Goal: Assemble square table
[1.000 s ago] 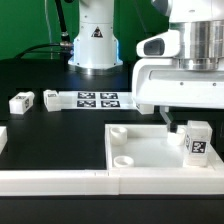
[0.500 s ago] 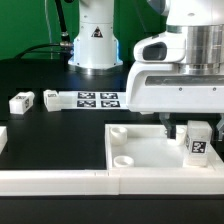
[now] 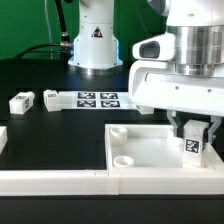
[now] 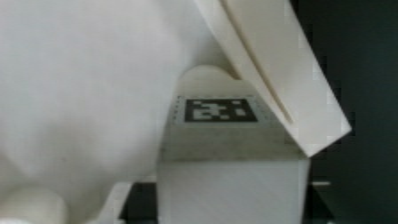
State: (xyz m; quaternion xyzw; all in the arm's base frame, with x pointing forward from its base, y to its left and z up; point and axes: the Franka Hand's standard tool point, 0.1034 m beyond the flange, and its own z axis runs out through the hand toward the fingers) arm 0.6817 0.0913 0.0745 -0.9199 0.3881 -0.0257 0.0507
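Exterior view: the tabletop (image 3: 150, 152) lies tray side up on the black table (image 3: 50, 140), near the camera and toward the exterior view's right. Round sockets (image 3: 122, 159) show at its left corners. A leg (image 3: 195, 143) stands upright on its right part, with its tag facing the camera. The arm hangs straight over it, and the fingers (image 3: 177, 126) reach down on either side of the leg. They press on it. Two other legs (image 3: 21, 101) lie farther back on the exterior view's left, near each other. The marker board (image 3: 97, 98) sits just to their right, in front of the robot base (image 3: 93, 40). A long white rail (image 3: 55, 180) runs along the near edge.

Wrist view: the leg (image 4: 222, 165) fills the middle and its tag (image 4: 217, 110) is plain to see. Blurred white surfaces crowd around it, too close to name.
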